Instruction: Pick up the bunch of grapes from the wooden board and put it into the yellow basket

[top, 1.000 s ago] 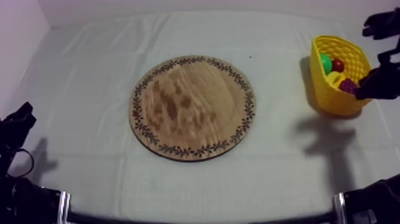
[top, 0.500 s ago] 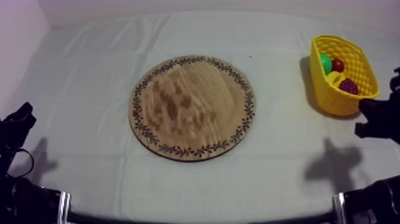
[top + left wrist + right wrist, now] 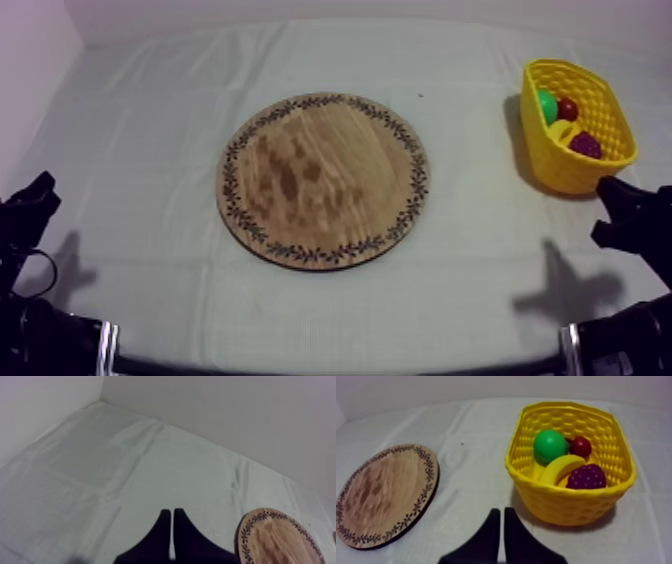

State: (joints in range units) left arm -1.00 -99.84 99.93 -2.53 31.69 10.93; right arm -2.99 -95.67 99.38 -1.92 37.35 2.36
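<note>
The bunch of grapes (image 3: 586,477), dark purple, lies in the yellow basket (image 3: 566,506) beside a banana (image 3: 561,468), a round green fruit (image 3: 550,446) and a small red fruit (image 3: 581,446). In the top view the basket (image 3: 560,170) stands at the far right with the grapes (image 3: 586,146) inside. The round wooden board (image 3: 323,180) at the table's middle is bare. My right gripper (image 3: 501,512) is shut on nothing, a short way in front of the basket, low at the right (image 3: 615,210). My left gripper (image 3: 172,513) is shut too, resting at the near left (image 3: 30,205).
The grey-white cloth covers the table, with open room around the board on all sides. The board's edge (image 3: 277,538) lies well to the right of my left gripper's fingers. A pale wall runs along the far side.
My right gripper has drawn back from over the basket toward the near right of the table. The grapes stay in the basket. The left arm has not moved.
</note>
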